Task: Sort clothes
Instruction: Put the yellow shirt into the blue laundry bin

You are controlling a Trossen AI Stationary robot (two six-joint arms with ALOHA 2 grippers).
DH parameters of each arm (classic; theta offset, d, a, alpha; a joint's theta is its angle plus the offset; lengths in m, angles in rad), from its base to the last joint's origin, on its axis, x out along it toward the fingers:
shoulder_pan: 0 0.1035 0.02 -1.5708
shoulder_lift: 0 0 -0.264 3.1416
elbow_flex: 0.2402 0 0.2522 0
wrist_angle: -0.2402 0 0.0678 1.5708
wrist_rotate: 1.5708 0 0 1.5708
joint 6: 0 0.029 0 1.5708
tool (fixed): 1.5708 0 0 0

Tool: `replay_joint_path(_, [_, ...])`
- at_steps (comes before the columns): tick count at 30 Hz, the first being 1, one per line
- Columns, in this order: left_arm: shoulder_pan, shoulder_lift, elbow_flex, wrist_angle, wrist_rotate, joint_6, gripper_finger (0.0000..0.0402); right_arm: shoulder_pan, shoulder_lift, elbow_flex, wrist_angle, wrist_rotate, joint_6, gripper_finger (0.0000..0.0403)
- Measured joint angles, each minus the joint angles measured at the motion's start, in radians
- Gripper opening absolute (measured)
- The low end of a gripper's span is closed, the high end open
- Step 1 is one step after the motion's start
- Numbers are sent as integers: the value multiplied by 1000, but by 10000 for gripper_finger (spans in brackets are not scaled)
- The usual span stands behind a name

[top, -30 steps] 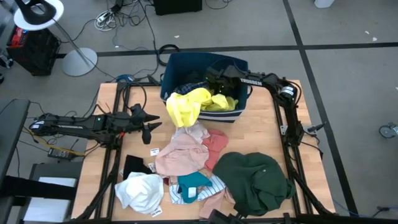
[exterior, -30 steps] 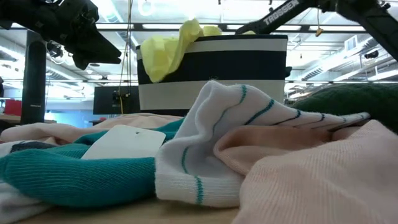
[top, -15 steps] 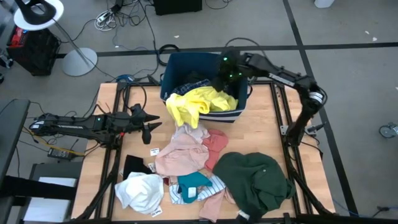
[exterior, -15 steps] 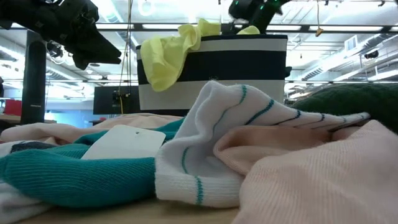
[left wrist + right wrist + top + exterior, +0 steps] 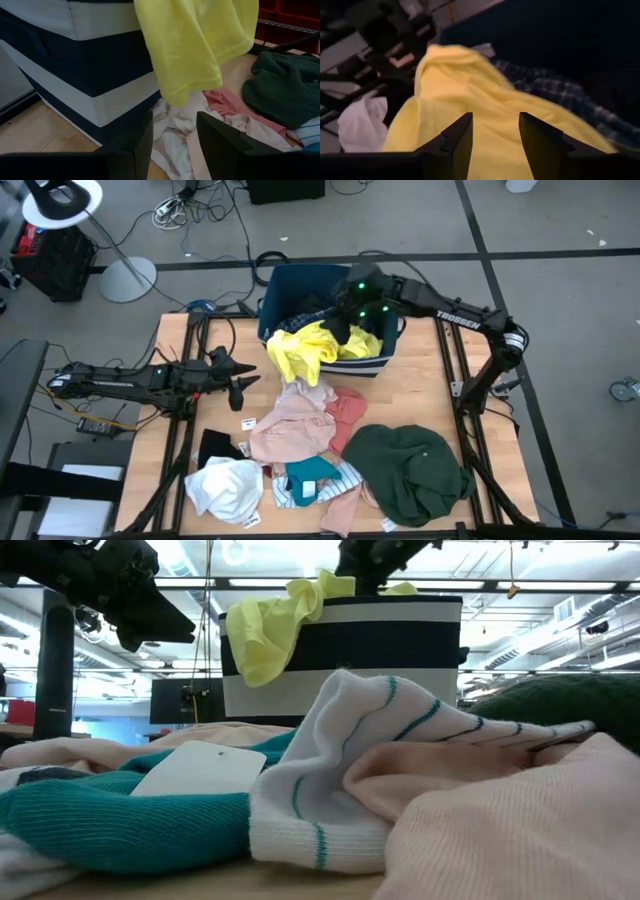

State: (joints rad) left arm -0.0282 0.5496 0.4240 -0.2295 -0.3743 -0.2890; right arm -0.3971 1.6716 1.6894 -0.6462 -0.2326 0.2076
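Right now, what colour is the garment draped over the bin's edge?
Bright yellow. The garment hanging over the bin shows best in the left wrist view.

Table, bin and studio floor

A light wooden table (image 5: 420,395) carries a dark blue bin (image 5: 280,290) with white stripes at its far edge; in the low view the bin (image 5: 340,650) stands upright behind the foreground. A white paper tag (image 5: 195,770) lies in front there. On the grey floor beyond the table, black tape lines cross, loose cables (image 5: 190,205) coil, and a white round-based lamp stand (image 5: 125,275) sits beside a black crate (image 5: 55,260) at the far left.
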Motion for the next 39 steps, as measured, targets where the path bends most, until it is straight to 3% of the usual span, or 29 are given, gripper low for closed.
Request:
replay_joint_path(19, [0, 0, 0, 0, 0, -3, 157, -35, 384, 2, -40, -57, 66, 155])
replay_joint_path(25, [0, 0, 0, -1, 0, -3, 157, -53, 463, 6, -60, 9, 83, 155])
replay_joint_path(32, [0, 0, 0, -1, 0, -3, 157, -63, 417, -3, -112, 166, 34, 152])
replay_joint_path(39, [0, 0, 0, -1, 0, -3, 157, -68, 236, -3, -106, 211, 23, 143])
